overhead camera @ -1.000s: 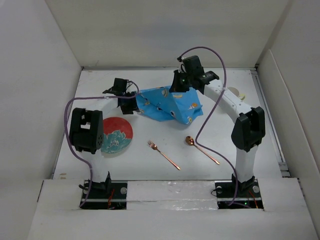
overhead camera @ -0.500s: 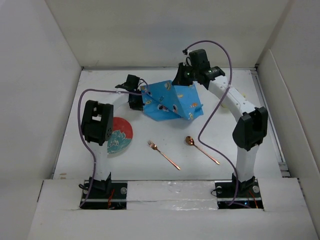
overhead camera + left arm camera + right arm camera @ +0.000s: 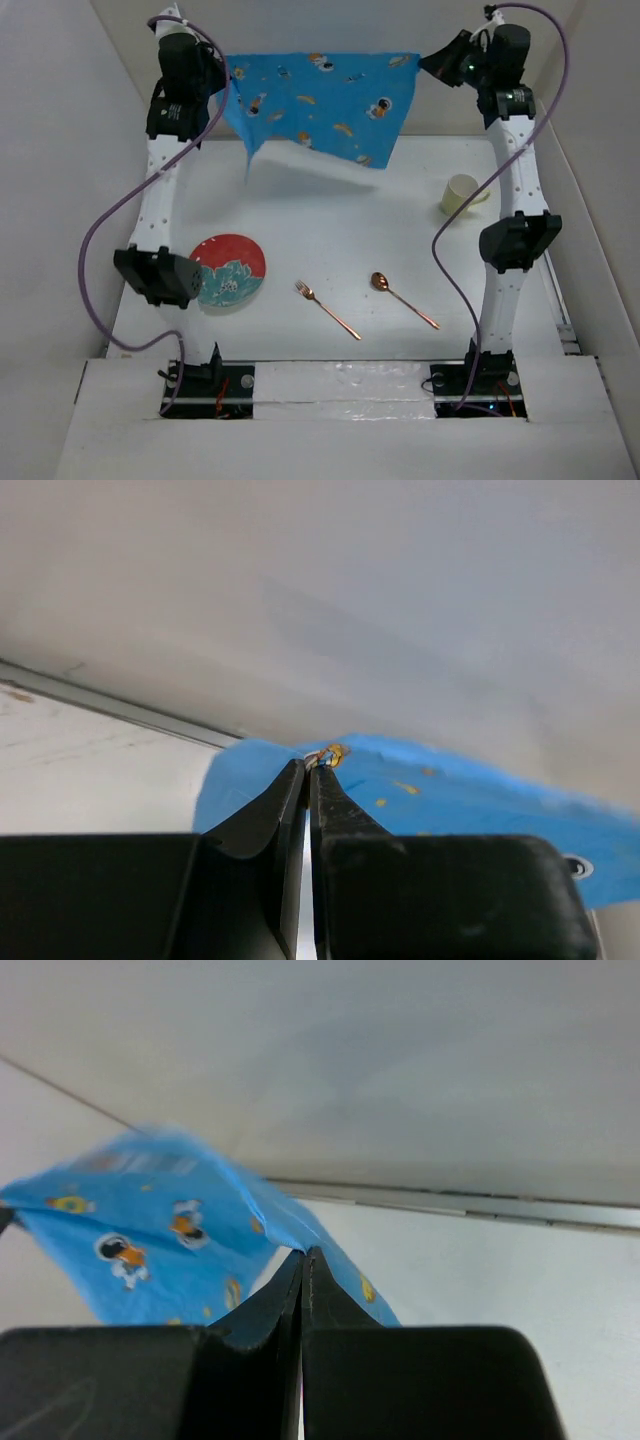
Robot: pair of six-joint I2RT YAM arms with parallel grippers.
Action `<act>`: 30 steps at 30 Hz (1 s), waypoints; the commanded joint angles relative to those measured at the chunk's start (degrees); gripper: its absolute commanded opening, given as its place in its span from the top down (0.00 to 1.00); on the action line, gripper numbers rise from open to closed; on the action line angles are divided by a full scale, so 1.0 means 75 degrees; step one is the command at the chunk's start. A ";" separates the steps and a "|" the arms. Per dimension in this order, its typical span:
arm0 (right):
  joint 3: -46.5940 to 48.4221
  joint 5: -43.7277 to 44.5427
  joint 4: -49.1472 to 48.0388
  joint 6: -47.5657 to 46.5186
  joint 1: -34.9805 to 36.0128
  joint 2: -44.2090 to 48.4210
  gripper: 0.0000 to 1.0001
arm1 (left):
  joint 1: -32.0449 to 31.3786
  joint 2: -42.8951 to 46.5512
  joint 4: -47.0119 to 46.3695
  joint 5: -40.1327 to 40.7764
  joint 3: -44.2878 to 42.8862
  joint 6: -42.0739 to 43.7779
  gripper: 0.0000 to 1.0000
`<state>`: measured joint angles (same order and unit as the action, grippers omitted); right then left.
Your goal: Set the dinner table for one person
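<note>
A blue cartoon-printed placemat hangs spread out high above the far part of the dinner table, stretched between both arms. My left gripper is shut on its left top corner, and in the left wrist view the cloth pokes out at the tips of that gripper. My right gripper is shut on the right top corner; the right wrist view shows the cloth pinched at the gripper. The lower edge hangs down.
On the table lie a red and teal plate at the near left, a copper fork and a copper spoon near the middle, and a pale yellow cup at the right. White walls enclose the table.
Both arms have risen from low over the table to high at the back, lifting the crumpled placemat and pulling it out flat between them. The left gripper closed on it. The cup is now uncovered.
</note>
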<state>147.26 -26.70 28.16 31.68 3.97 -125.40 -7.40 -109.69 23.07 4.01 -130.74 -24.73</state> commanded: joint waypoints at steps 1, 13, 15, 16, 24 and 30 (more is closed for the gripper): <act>0.0005 -0.1267 -0.1762 0.0546 -0.0177 0.0748 1.00 | -0.0185 0.1424 -0.0765 0.1010 0.1314 -0.0067 1.00; -0.8368 -0.0742 -0.3085 -0.1143 -0.0107 0.3629 1.00 | -0.0185 0.3377 -0.3182 0.1353 0.8793 0.0017 1.00; -0.9413 -0.0391 -0.3122 -0.1072 -0.0107 0.3689 1.00 | -0.0185 0.3212 -0.3099 0.0945 0.9156 -0.0159 1.00; -0.9625 -0.0285 -0.3064 -0.1072 -0.0037 0.3713 1.00 | -0.0185 0.3095 -0.3099 0.0803 0.9274 -0.0276 1.00; -1.0388 0.1064 -0.1810 -0.1436 -0.0223 0.3642 1.00 | -0.0549 0.3047 -0.2537 0.0181 0.9943 -0.0441 1.00; -1.0833 0.1543 -0.1424 -0.1447 -0.0306 0.3911 1.00 | -0.0549 0.2626 -0.1987 -0.0159 0.9499 -0.0078 0.88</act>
<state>67.22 -19.18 15.88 22.02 2.20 -98.91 -11.64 -89.95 6.17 4.82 -56.82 -26.61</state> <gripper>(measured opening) 0.009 0.112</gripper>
